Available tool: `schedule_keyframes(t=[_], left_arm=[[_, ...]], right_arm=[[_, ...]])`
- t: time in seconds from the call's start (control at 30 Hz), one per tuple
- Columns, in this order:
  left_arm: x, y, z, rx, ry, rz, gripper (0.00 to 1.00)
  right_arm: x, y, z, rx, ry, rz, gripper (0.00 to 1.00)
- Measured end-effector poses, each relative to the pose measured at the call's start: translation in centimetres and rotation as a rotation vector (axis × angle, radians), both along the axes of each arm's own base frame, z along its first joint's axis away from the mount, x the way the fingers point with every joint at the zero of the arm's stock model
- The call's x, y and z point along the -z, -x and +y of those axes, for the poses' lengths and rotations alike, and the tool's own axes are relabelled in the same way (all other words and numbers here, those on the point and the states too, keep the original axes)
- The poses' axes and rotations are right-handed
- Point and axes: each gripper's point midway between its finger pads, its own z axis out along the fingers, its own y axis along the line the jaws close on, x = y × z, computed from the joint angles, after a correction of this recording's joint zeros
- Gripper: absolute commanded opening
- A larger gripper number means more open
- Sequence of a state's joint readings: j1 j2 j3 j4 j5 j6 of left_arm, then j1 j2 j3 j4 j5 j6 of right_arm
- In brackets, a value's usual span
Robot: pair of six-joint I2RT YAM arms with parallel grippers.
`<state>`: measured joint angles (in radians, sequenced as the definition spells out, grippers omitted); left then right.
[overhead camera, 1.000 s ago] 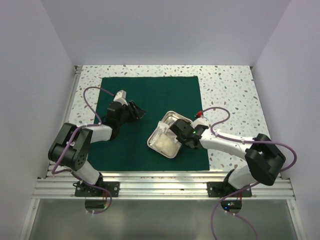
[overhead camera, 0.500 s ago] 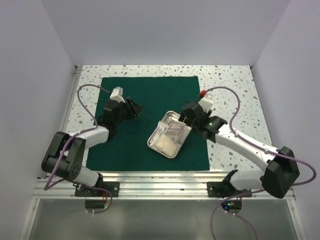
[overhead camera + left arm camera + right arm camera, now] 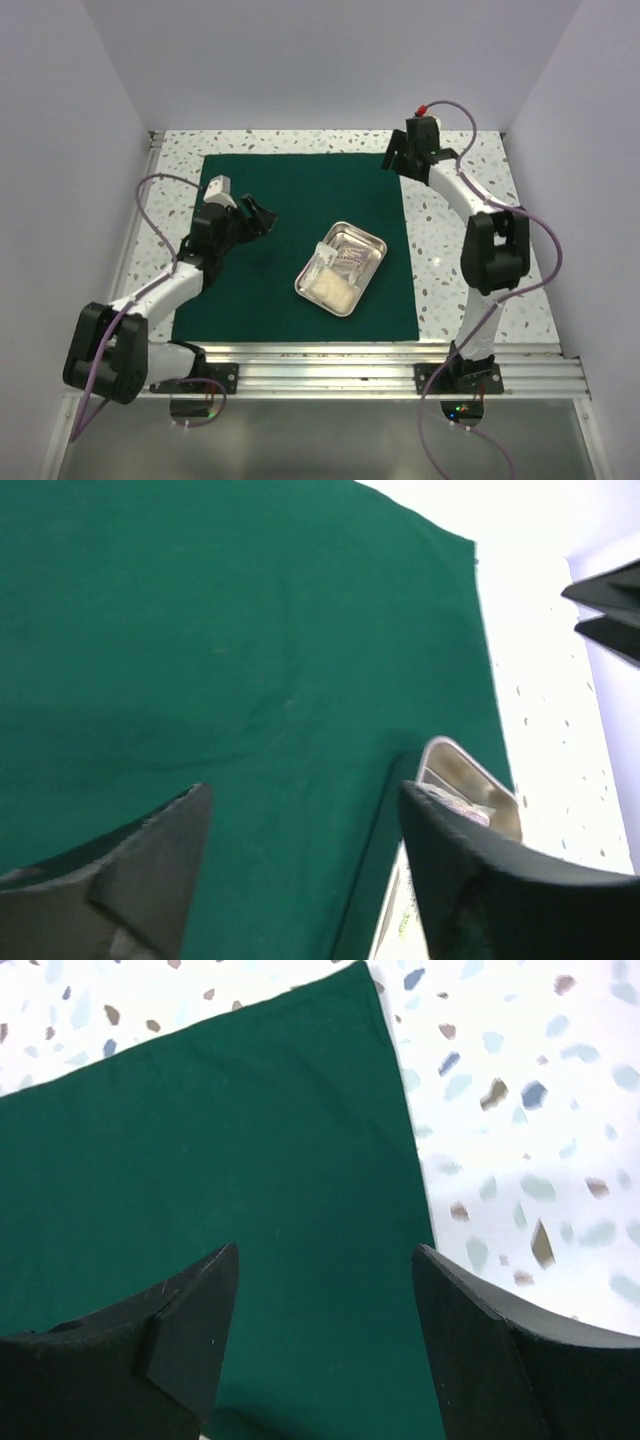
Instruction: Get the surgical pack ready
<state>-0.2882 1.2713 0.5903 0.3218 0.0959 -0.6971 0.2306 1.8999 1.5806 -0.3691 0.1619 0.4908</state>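
One speckled worktop [image 3: 460,250] carries everything. Most of its middle and left is covered by the surgical pack [image 3: 290,195], a dark green sheet lying flat and unfolded, its near edge close to the worktop's near edge.

The right gripper [image 3: 392,160] hangs over the sheet's far right corner, close to the worktop's far edge. Its jaws are spread with nothing between them, straddling the cloth's right hem in the wrist view. The left gripper [image 3: 262,216] sits above the left half of the sheet, towards the worktop's left edge, jaws likewise parted and empty.

A steel tray [image 3: 372,236] rests on the cloth towards its near right corner, turned diagonally. It holds pale packets [image 3: 330,285] (loose, by the look of them).

My judgement is that wrapping has not begun and the far right corner is the likely first pinch. The cloth is thin and flat, so the fingers may close on bare worktop and miss the hem. A pull on one corner could also drag the whole sheet, sliding the off-centre tray or spilling its contents.
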Motion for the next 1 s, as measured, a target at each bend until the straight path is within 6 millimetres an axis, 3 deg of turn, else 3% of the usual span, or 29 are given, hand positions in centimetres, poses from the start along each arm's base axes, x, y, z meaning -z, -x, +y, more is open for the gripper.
schedule_keyframes(t=[0.07, 0.2, 0.33, 0.43, 0.53, 0.7, 0.93, 1.0], left_arm=[[0.1, 0.6, 1.6, -0.053, -0.019, 0.022, 0.84], [0.4, 1.7, 5.5, -0.174, -0.050, 0.048, 0.87], [1.7, 2.8, 9.0, -0.285, -0.091, 0.094, 0.85], [3.6, 3.8, 10.2, -0.325, -0.125, 0.160, 0.85], [5.0, 4.7, 10.8, -0.347, -0.150, 0.209, 0.85], [5.5, 5.0, 11.3, -0.366, -0.168, 0.231, 0.85], [6.1, 5.1, 11.9, -0.391, -0.185, 0.250, 0.84], [6.1, 5.1, 12.0, -0.395, -0.188, 0.250, 0.84]], right_arm=[[2.4, -2.2, -0.2, -0.024, 0.004, 0.039, 0.72], [7.1, -4.3, -0.7, -0.064, 0.023, 0.137, 0.72], [9.7, -6.0, -0.9, -0.092, 0.046, 0.190, 0.71], [10.3, -7.4, -0.8, -0.107, 0.060, 0.190, 0.69], [10.6, -7.5, -0.7, -0.118, 0.069, 0.201, 0.67], [11.1, -7.2, -0.7, -0.127, 0.077, 0.217, 0.66], [12.2, -7.2, -0.2, -0.149, 0.083, 0.233, 0.49], [12.3, -7.2, 0.1, -0.160, 0.088, 0.231, 0.35]])
